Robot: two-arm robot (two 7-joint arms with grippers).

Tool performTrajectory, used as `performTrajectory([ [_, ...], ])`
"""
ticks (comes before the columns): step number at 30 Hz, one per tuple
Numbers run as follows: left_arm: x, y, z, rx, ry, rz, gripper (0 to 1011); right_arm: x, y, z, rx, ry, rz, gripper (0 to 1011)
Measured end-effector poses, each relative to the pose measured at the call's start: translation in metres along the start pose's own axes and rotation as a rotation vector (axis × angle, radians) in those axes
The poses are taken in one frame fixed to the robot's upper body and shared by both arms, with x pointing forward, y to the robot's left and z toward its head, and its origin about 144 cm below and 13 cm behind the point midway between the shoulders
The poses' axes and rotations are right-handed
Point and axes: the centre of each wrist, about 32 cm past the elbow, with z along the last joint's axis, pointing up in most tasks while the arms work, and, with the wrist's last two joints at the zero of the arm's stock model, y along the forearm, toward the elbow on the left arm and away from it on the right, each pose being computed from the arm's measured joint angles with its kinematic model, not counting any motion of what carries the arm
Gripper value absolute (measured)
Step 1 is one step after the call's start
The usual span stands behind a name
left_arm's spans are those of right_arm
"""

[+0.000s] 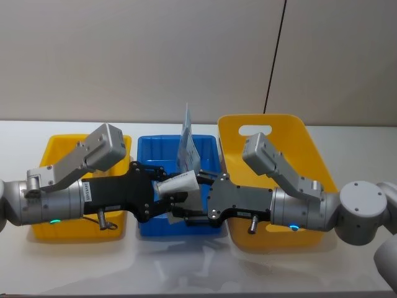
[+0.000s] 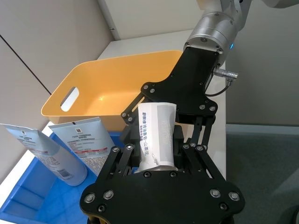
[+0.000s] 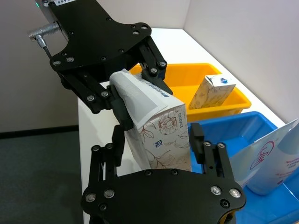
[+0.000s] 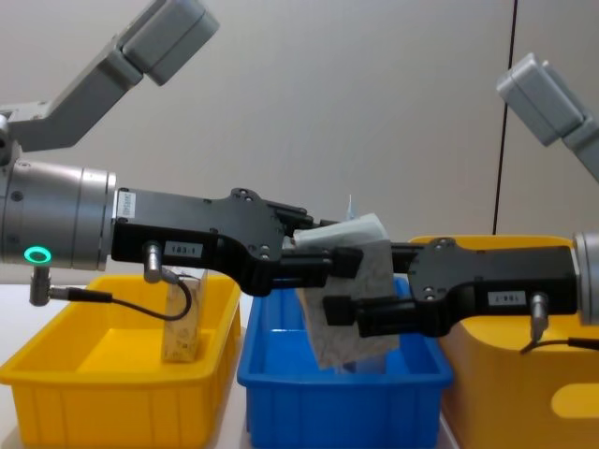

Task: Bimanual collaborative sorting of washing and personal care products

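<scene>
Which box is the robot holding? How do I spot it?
Find the blue bin in the middle. Above it, the left gripper squeezes one flowery pack. It hangs in the air; the other pack stands in a yellow bin.

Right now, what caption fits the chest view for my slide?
Left gripper grips one soft pack above the middle blue bin.

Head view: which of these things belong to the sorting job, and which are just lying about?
Job: patterned pack, held by left gripper; second pack in small yellow bin; two pouches in blue bin.
Not for sorting: large yellow tub, those two bins, table.
</scene>
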Motion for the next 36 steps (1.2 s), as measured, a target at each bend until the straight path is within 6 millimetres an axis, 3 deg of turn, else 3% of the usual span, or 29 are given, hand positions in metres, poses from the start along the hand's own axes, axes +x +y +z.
performTrajectory([
  [4, 0.0000, 0.0000, 0.0000, 0.000, 0.000, 0.000, 352, 0.0001, 0.0006, 0.0003, -0.001, 0.003, 0.001, 724],
  [15, 0.0001, 0.0001, 0.0000, 0.000, 0.000, 0.000, 352, 0.0002, 0.0015, 0.0006, -0.003, 0.007, 0.003, 525],
  [26, 0.0000, 0.0000, 0.0000, 0.000, 0.000, 0.000, 353, 0.0001, 0.0023, 0.0009, -0.002, 0.008, 0.005, 442],
  [36, 0.0000, 0.0000, 0.0000, 0.000, 0.000, 0.000, 353, 0.0003, 0.0022, 0.0011, -0.002, 0.008, 0.005, 434],
])
